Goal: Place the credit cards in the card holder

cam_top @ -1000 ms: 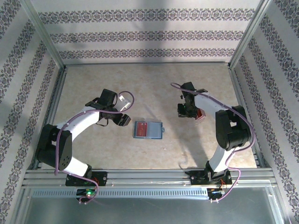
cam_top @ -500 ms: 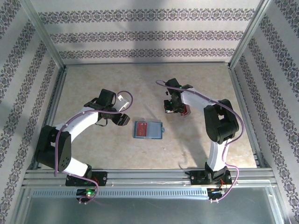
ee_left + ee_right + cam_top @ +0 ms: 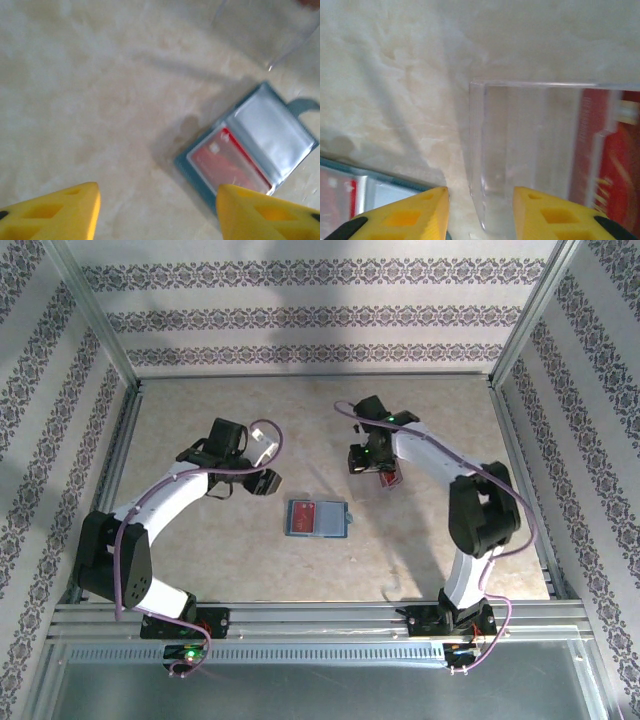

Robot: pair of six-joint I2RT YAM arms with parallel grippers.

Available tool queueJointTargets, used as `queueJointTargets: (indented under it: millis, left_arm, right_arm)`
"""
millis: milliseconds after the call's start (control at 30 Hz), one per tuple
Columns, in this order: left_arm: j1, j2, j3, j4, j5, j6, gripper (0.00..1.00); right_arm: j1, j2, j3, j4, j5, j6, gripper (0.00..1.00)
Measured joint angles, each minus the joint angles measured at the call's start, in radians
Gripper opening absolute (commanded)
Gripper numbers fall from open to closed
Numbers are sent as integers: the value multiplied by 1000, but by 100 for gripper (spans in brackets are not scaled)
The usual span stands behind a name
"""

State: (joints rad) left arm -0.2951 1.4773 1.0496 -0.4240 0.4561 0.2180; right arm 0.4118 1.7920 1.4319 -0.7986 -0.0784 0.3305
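Since one red card (image 3: 226,166) already sits in the 9 o'clock half of the card holder (image 3: 318,518), this looks like the fetch step for the next card. The card holder lies open and flat mid-worktop (image 3: 300,420). Its other pocket reads pale, and I can't tell if it's filled.

The remaining credit cards (image 3: 615,150) are red ones standing in a clear case (image 3: 530,145), near the holder at its 2 o'clock in the top view. The right pincer (image 3: 481,215) hangs over the case's corner, fingers moderately apart, gripping nothing. The case wall runs into the gap between them. The left pincer (image 3: 159,212) is at 10 o'clock from the holder, wide and empty, with bare worktop below it.

Next move, my read: the right pincer backs off to the right, clear of the case, while the left comes over to the case to pinch one card edge, not the case wall. Thin card next to a slick wall means a risk of grabbing both or tipping the case. The right could pin the holder for insertion. Card count in the case is unclear.
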Motion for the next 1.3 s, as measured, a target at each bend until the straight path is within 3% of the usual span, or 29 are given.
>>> queueJointTargets:
  millis: [267, 433, 900, 1300]
  left_arm:
    - [-90, 130, 262, 29, 22, -71, 33]
    - [-187, 259, 380, 38, 45, -102, 0]
    - [-345, 588, 667, 8, 141, -187, 0]
    - [-365, 769, 785, -40, 166, -227, 0]
  right_arm:
    - [-160, -188, 6, -50, 43, -58, 53]
    - [-240, -193, -45, -34, 36, -93, 65]
    - [-266, -115, -137, 75, -70, -137, 64]
    - [-266, -89, -167, 131, -126, -175, 63]
